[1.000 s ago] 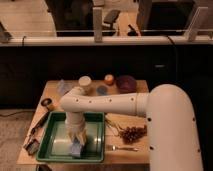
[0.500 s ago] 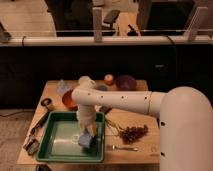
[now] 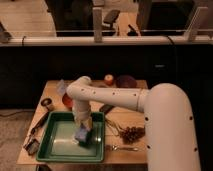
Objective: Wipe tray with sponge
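Note:
A large green tray [image 3: 61,143] lies on the front left of the wooden table. The light-blue sponge [image 3: 81,135] rests on the tray's bottom, right of its middle and close to the right rim. My gripper [image 3: 83,127] points straight down onto the sponge and is shut on it, pressing it against the tray. The white arm reaches in from the right and bends down over the tray's far side just right of its middle, hiding part of the rim there.
Behind the tray sit a red bowl [image 3: 67,102], a purple bowl [image 3: 126,81], an orange fruit [image 3: 109,78] and a small tin [image 3: 47,104]. A brown bunch [image 3: 131,134] and a fork [image 3: 120,148] lie right of the tray. A long-handled brush [image 3: 36,129] lies to its left.
The gripper has dragged the sponge from the tray's front middle to its right side, then a little back toward the far edge. The elbow has swung with it.

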`<state>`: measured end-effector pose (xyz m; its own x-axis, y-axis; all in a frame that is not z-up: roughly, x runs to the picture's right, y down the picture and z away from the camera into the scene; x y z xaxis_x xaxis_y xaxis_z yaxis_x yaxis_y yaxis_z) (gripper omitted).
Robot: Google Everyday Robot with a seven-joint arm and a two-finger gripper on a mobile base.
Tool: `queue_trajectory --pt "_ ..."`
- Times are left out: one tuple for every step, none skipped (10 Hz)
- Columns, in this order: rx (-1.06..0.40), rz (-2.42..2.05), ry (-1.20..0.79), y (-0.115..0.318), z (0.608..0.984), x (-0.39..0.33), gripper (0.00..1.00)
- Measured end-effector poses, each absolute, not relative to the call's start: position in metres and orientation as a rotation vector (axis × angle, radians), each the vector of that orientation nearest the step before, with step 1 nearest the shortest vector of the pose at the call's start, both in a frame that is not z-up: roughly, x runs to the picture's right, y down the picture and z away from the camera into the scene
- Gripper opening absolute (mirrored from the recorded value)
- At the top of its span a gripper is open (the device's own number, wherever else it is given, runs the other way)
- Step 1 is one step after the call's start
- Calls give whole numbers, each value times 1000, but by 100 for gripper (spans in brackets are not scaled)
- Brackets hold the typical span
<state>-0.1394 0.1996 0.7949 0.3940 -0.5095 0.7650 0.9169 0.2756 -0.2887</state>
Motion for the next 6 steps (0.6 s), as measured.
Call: queue_trajectory --pt "-807 -1071 -628 202 798 -156 4" --pt "-810 -1104 -656 204 799 -173 4" --pt "-820 -1148 -695 213 799 -192 4" --pt "-826 -1172 -720 220 796 -201 4" --pt "-835 -1187 -740 227 791 -207 4" --pt "-847 -1198 -759 237 783 -207 4"
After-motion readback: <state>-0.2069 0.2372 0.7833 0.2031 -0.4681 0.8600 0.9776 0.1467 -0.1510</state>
